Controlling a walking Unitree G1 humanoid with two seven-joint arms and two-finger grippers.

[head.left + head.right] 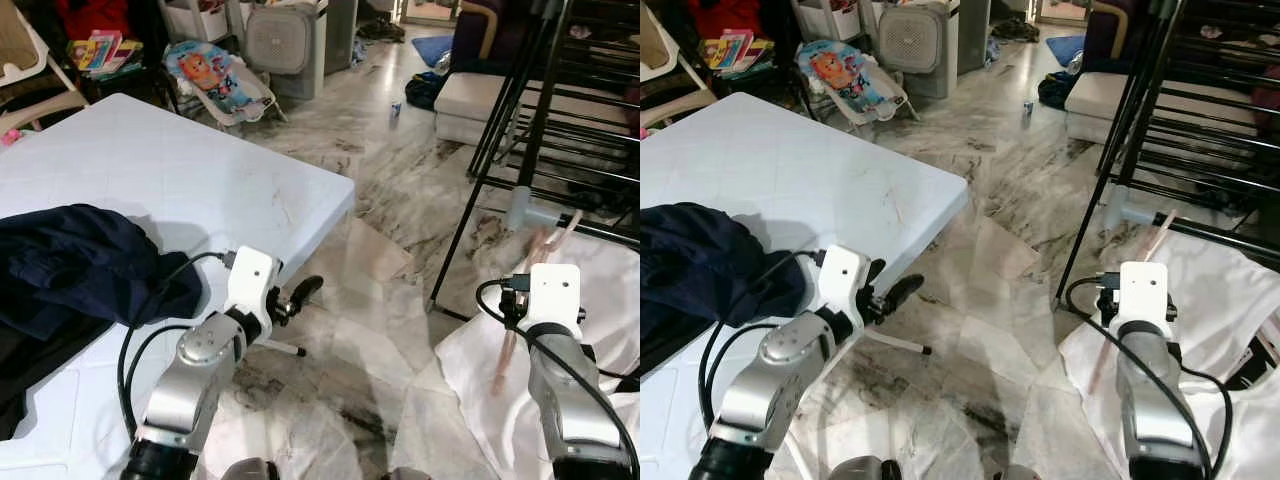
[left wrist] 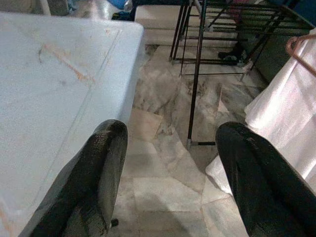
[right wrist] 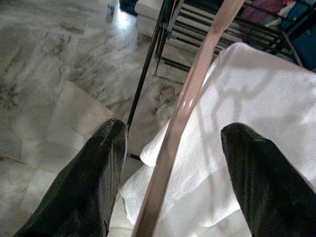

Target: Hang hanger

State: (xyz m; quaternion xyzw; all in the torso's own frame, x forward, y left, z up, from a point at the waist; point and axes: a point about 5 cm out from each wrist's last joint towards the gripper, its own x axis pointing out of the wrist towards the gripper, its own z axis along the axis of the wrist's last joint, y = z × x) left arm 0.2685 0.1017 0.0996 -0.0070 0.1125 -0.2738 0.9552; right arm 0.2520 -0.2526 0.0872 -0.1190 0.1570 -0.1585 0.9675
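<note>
Hanger [image 3: 183, 106] between parted right gripper [image 3: 173, 163] jaws.

My matt black fingers [image 3: 94, 187] flank a glossy pink plastic hanger [image 3: 182, 113] above soft white cloth [image 3: 256, 94] and polished marble floor [image 1: 390, 150].
</note>
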